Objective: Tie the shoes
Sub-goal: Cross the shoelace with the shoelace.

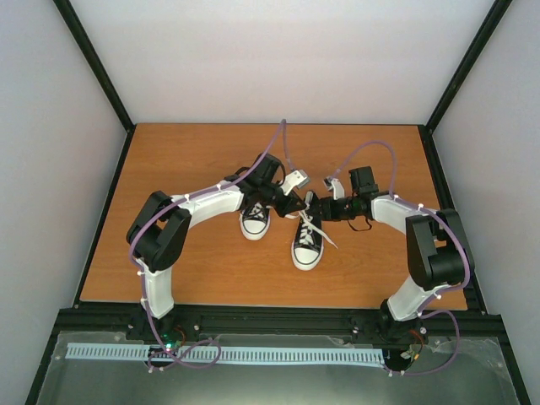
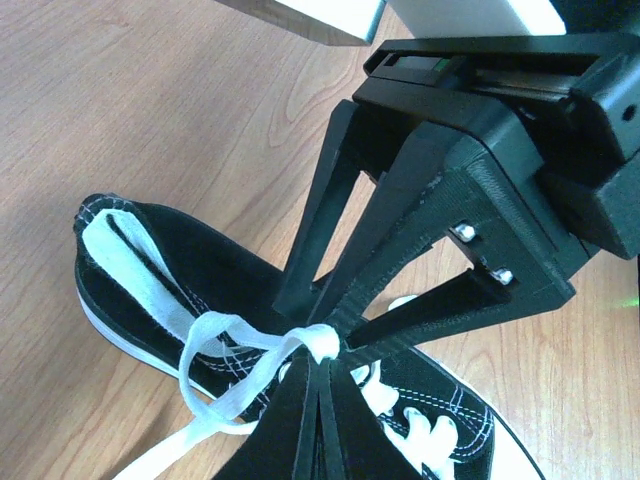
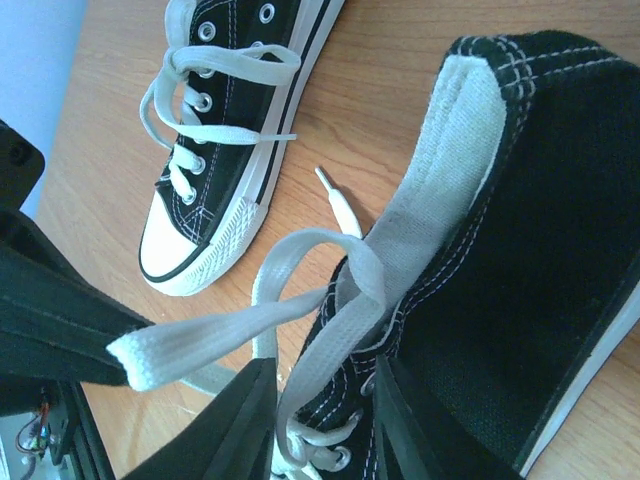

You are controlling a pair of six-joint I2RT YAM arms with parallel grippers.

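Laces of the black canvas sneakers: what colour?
White; the laces show best in right wrist view.

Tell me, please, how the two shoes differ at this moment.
The left shoe lies free; the right shoe has a lace pinched by the left gripper. The left shoe's laces lie on it; the right shoe's trail onto the table. The right shoe sits nearer the arms' bases than the left. Both are black, white-toed.

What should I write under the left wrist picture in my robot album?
Left claw pinching a white lace over a black sneaker, tip to tip with the right claw.
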